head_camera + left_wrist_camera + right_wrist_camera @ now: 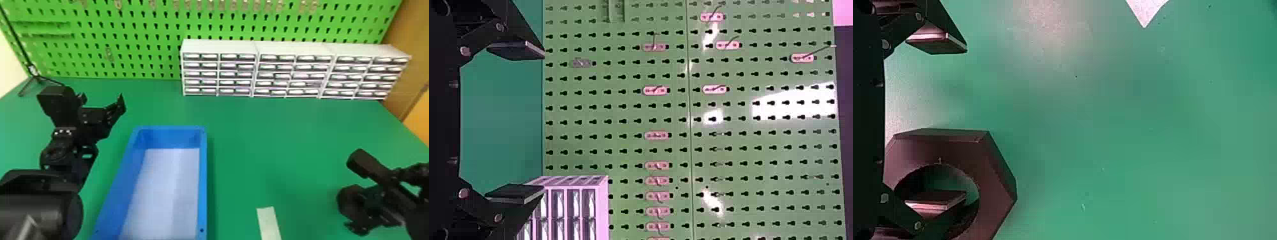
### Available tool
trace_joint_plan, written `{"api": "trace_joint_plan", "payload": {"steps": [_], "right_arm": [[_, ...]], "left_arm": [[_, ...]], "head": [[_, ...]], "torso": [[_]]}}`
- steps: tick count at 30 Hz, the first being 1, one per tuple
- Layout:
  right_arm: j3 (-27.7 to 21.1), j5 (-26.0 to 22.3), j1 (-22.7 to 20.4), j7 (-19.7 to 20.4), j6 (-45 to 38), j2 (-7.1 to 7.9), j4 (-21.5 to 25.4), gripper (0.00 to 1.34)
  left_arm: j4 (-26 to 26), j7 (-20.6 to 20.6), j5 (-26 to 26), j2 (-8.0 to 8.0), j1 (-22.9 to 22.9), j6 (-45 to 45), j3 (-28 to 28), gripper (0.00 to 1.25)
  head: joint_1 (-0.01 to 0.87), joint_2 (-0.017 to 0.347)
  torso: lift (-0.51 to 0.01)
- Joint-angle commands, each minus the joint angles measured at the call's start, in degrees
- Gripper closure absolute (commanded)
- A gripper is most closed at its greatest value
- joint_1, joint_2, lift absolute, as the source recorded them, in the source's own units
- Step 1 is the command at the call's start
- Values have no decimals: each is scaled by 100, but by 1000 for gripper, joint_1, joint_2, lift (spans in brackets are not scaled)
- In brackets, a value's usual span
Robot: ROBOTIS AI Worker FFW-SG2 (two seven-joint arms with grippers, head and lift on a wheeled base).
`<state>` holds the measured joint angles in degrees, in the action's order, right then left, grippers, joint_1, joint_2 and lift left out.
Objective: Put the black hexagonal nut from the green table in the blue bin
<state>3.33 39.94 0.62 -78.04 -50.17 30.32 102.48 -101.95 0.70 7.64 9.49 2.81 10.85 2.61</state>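
Observation:
At the right of the head view my right gripper (380, 207) is low over the green table, close by the black hexagonal nut (345, 198). In the right wrist view this gripper (955, 122) stands open; one finger overlaps the hole of the nut (995, 187), though whether it dips inside I cannot tell. The other finger is off to the nut's side. The blue bin (203, 178) lies left of centre with a bare pale floor. My left gripper (102, 100) waits beyond the bin's left side, its fingers apart; the left wrist view also has this gripper (536, 122) open, facing the pegboard.
White drawer units (220, 46) stand along the table's back before the green pegboard (134, 41). A pale strip (269, 223) lies on the table (277, 153) between bin and nut. A thin black stand (39, 78) is at the back left.

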Motion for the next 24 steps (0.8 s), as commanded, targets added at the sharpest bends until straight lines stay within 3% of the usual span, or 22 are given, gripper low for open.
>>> {"api": "trace_joint_plan", "payload": {"steps": [1, 7, 24], "right_arm": [[1, 93, 8, 0, 34, -53, -105, 257], [36, 155, 17, 0, 51, -141, -184, 326], [27, 234, 78, 8, 16, -132, -131, 901]], "left_arm": [[0, 0, 9, 0, 0, -4, -15, 309], [0, 9, 9, -9, 0, -4, -23, 309], [0, 9, 9, 0, -18, -4, -6, 312]], "head": [[686, 28], [686, 28], [686, 28]], "torso": [[-96], [-96], [-96]]}}
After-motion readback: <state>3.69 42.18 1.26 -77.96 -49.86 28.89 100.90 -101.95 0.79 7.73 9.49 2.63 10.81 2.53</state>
